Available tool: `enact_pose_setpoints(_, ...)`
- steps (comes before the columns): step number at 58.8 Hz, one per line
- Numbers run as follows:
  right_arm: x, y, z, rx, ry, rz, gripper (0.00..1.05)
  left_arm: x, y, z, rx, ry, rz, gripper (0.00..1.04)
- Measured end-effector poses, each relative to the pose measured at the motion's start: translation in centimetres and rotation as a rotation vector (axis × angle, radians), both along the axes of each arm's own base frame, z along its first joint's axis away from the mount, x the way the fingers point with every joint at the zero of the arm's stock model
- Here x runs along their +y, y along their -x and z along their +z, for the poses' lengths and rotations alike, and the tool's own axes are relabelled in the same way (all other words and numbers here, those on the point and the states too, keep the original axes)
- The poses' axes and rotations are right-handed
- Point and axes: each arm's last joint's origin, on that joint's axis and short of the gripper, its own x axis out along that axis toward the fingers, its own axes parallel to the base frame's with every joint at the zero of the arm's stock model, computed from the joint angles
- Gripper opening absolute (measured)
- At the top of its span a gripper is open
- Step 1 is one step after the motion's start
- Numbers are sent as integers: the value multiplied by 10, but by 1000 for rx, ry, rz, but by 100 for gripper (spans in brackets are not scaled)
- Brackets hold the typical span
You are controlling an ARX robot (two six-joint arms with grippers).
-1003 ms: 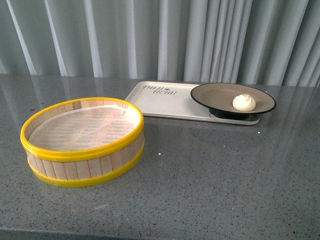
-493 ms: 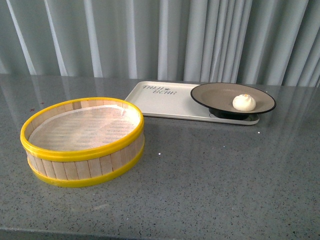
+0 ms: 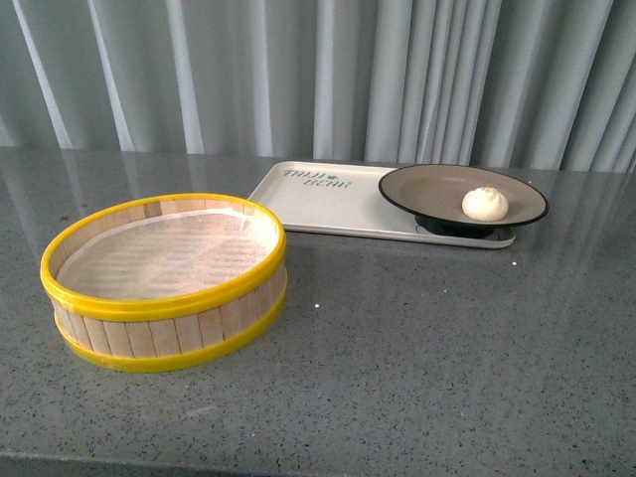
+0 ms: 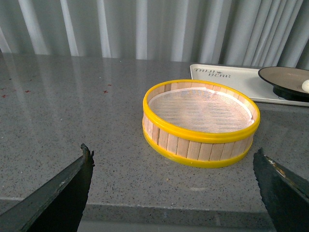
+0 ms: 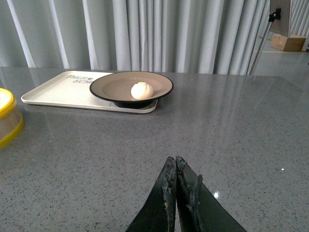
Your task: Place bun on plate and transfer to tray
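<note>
Front view: grey lettering on the tray, too small to read. Plate sits on the tray's right end, overhanging its edge, bun on it. Steamer sits left of the tray, bare countertop on the right. Left gripper spread wide, empty; right gripper pinched together, empty, well short of the tray.

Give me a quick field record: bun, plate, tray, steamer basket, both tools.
bun: on the plate, right of its centre
plate: on the tray's right end
tray: flat on the table, far side
steamer basket: near left, no bun inside
left tool: open, empty, short of the basket
right tool: shut, empty, short of the tray
</note>
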Motion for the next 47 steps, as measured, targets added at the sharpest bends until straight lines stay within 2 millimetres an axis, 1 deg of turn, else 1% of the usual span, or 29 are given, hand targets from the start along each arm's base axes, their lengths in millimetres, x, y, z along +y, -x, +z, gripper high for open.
enact_pose_setpoints(3, 0, 4, -3, 19, 0, 3, 2, 0, 0, 0, 0, 0, 0, 98)
enact_pose_setpoints(7, 0, 7, -1, -10, 0, 2, 2, 0, 0, 0, 0, 0, 1, 98)
enact_pose_setpoints(15, 0, 7, -1, -11, 0, 2, 2, 0, 0, 0, 0, 0, 0, 98)
enact_pose_setpoints(17, 0, 7, -1, -12, 0, 2, 5, 0, 0, 0, 0, 0, 0, 98)
enact_pose_setpoints(22, 0, 7, -1, -12, 0, 3, 21, 0, 0, 0, 0, 0, 0, 98)
enact_pose_setpoints(25, 0, 7, -1, -11, 0, 3, 28, 0, 0, 0, 0, 0, 0, 98)
enact_pose_setpoints(27, 0, 7, -1, -11, 0, 2, 35, 0, 0, 0, 0, 0, 0, 98)
enact_pose_setpoints(31, 0, 7, -1, -11, 0, 2, 46, 0, 0, 0, 0, 0, 0, 98)
enact_pose_setpoints(35, 0, 7, -1, -11, 0, 2, 64, 0, 0, 0, 0, 0, 0, 98)
enact_pose_setpoints(37, 0, 7, -1, -11, 0, 2, 71, 0, 0, 0, 0, 0, 0, 98)
enact_pose_setpoints(38, 0, 7, -1, -11, 0, 2, 73, 0, 0, 0, 0, 0, 0, 98)
enact_pose_setpoints(46, 0, 7, -1, -11, 0, 2, 97, 0, 0, 0, 0, 0, 0, 98)
enact_pose_setpoints(47, 0, 7, -1, -11, 0, 2, 98, 0, 0, 0, 0, 0, 0, 98)
